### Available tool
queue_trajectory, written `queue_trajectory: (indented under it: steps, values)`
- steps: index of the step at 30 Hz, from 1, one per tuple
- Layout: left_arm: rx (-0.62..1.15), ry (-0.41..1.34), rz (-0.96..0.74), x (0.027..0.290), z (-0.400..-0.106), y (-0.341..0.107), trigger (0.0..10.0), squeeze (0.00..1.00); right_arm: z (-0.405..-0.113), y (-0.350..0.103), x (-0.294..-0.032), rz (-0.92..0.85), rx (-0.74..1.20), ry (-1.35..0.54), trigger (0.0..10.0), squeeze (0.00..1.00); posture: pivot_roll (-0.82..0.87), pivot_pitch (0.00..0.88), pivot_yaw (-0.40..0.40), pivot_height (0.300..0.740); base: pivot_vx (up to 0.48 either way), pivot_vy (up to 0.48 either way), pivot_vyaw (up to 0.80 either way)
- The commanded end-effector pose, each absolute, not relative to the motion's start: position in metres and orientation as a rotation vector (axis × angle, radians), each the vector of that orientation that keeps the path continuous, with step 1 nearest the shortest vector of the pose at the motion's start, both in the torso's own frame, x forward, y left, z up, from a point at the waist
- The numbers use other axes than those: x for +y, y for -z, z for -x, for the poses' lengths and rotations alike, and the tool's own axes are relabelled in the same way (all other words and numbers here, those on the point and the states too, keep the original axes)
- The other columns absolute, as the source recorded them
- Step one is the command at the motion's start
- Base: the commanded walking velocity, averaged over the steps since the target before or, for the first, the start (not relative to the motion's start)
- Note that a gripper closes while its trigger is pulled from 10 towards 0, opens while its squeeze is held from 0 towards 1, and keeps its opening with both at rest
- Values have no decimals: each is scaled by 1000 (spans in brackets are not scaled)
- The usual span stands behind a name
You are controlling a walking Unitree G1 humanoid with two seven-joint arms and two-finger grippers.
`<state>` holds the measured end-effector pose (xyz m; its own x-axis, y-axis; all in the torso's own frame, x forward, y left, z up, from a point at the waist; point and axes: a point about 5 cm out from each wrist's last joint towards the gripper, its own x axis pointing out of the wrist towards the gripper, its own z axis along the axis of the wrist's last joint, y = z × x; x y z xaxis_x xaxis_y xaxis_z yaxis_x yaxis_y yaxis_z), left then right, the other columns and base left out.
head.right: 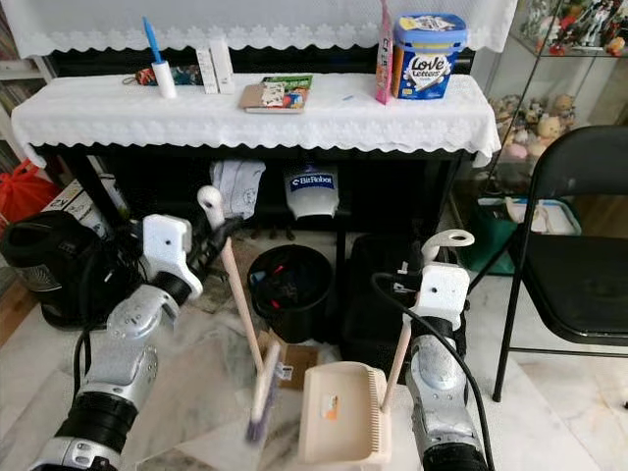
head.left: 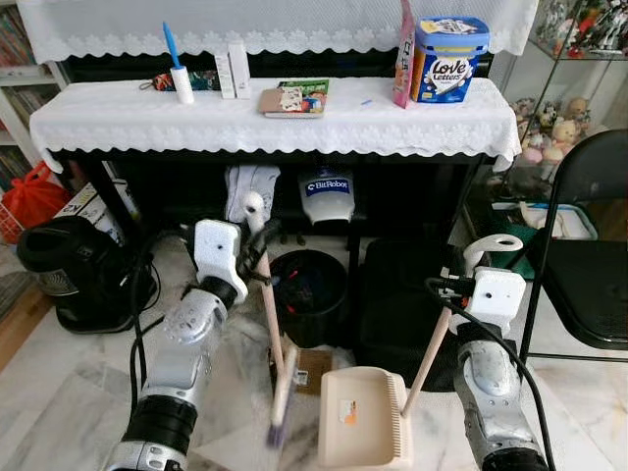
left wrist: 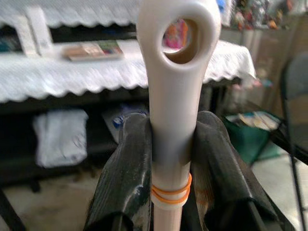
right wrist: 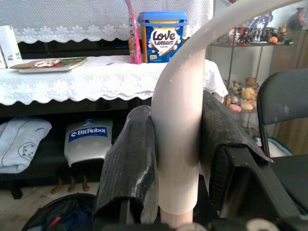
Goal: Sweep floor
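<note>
Left gripper [left wrist: 171, 159]: clamped on the broom [head.left: 267, 334] handle, bristles on the marble floor [head.left: 59, 392].
Right gripper [right wrist: 178, 159]: clamped on the dustpan [head.left: 361, 417] handle; pan just beside the bristles.

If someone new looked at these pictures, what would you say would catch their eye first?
Most striking are the tools: the left gripper clamps a broom near its handle top, bristles down on the marble floor, while the right gripper holds a cream dustpan by its long handle beside it. Behind, a blue Love Letters tin stands on the lace-covered shelf.
</note>
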<state>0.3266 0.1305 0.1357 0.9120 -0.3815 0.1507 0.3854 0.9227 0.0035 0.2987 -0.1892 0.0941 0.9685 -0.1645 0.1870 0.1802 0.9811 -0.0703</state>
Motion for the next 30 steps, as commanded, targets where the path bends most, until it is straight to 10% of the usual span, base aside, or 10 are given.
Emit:
queue_trajectory:
  steps: [1, 30]
  values:
    - [-201, 435, 37, 128, -326, -150, 10000, 0, -302, -103, -188, 86, -222, 169, 10000, 0, -64, 0, 47, 740, 0, 0, 0]
    - [-195, 246, 212, 111, -343, -135, 10000, 0, -287, -96, -202, 104, -206, 230, 10000, 0, -117, 0, 54, 740, 0, 0, 0]
